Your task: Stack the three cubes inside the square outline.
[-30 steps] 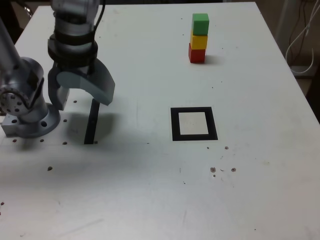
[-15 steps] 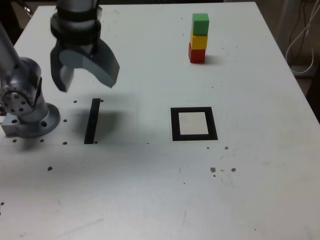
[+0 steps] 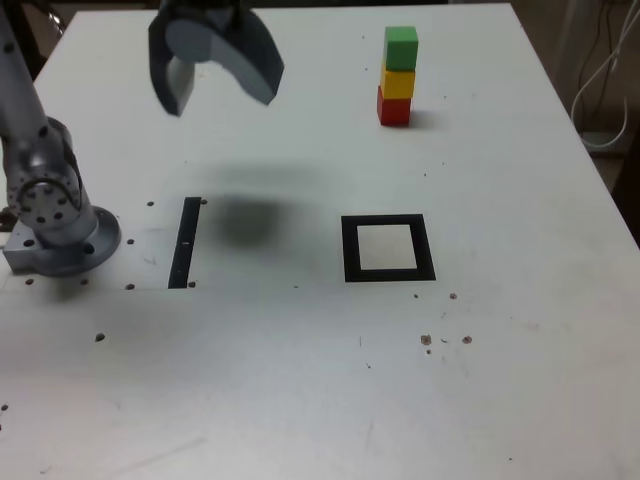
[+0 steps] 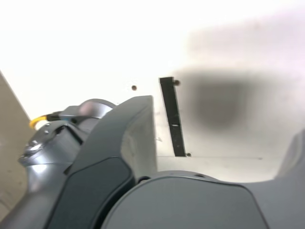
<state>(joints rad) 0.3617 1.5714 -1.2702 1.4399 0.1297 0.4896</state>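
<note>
Presently, cubes: the three cubes point(image 3: 397, 77) stand as one upright column near the table's far edge, toward the exterior view's right; green cube point(image 3: 401, 47) on top, yellow cube point(image 3: 398, 82) in the middle, red cube point(image 3: 394, 106) at the bottom touching the table
Column axis: long axis vertical; the yellow and red blocks sit slightly offset toward the exterior view's left under the green one, faces roughly square to the table edges
Square outline: the square outline point(image 3: 388, 248) lies flat nearer the camera than the column, well apart from it, its pale centre bare; its sides run about parallel to the table edges
Cubes versus end effector: the column stands well apart from the end effector point(image 3: 217, 85), off to the exterior view's right of it and farther back on the table; nothing lies between the two
End effector: raised above the table at the exterior view's upper left, jaws spread wide and pointing down, nothing between them; its shadow point(image 3: 245, 215) falls on the table below
Wrist view: one dark jaw fills the foreground, blurred; cubes not in this view
Black strip: a narrow black strip point(image 3: 185, 242) lies flat beside the shadow, long axis running away from the camera
Arm base: the arm base point(image 3: 55, 225) sits at the exterior view's left edge
Table: white table point(image 3: 300, 380), speckled with small dark marks
</note>
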